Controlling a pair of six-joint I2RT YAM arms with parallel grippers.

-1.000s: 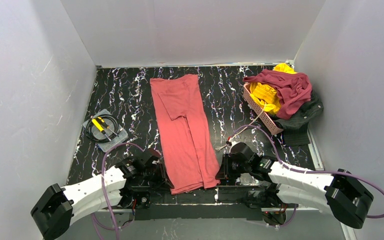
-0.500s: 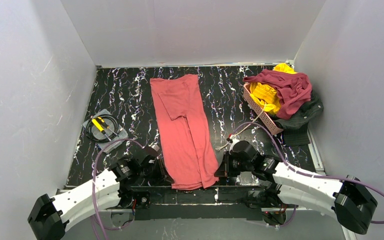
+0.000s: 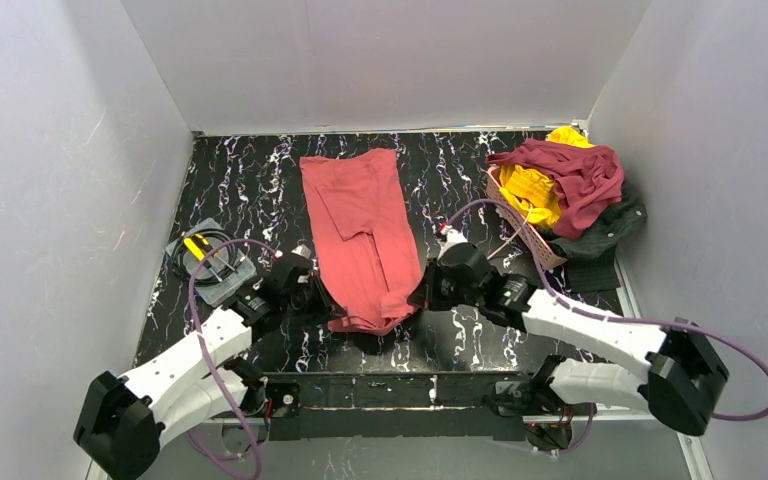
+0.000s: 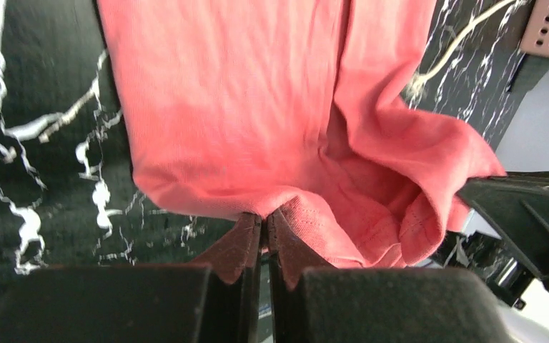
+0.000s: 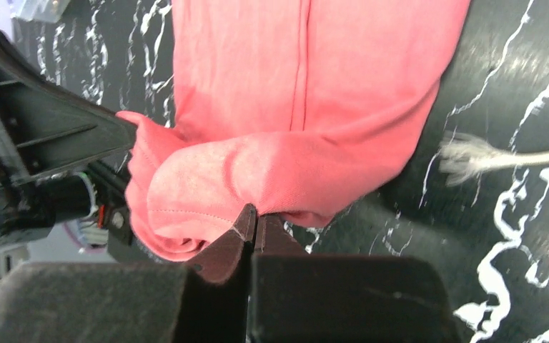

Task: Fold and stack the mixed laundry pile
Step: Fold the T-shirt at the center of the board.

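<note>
The salmon-red garment lies lengthwise on the table's middle, its near end lifted and curled back. My left gripper is shut on the near left corner. My right gripper is shut on the near right corner. Both hold the hem a little above the table. The rest of the pile sits at the back right: a dark maroon garment on top, a bright yellow one under it, a charcoal-black one at the bottom.
A pink lattice basket lies tipped under the pile. A cream cord runs from it toward my right arm, and its frayed end shows in the right wrist view. A clear bag with yellow-handled tools lies at the left. Walls enclose the table.
Both grippers have moved away from the near edge toward the back, carrying the garment's near hem with them. The garment's near end now folds back over itself.
</note>
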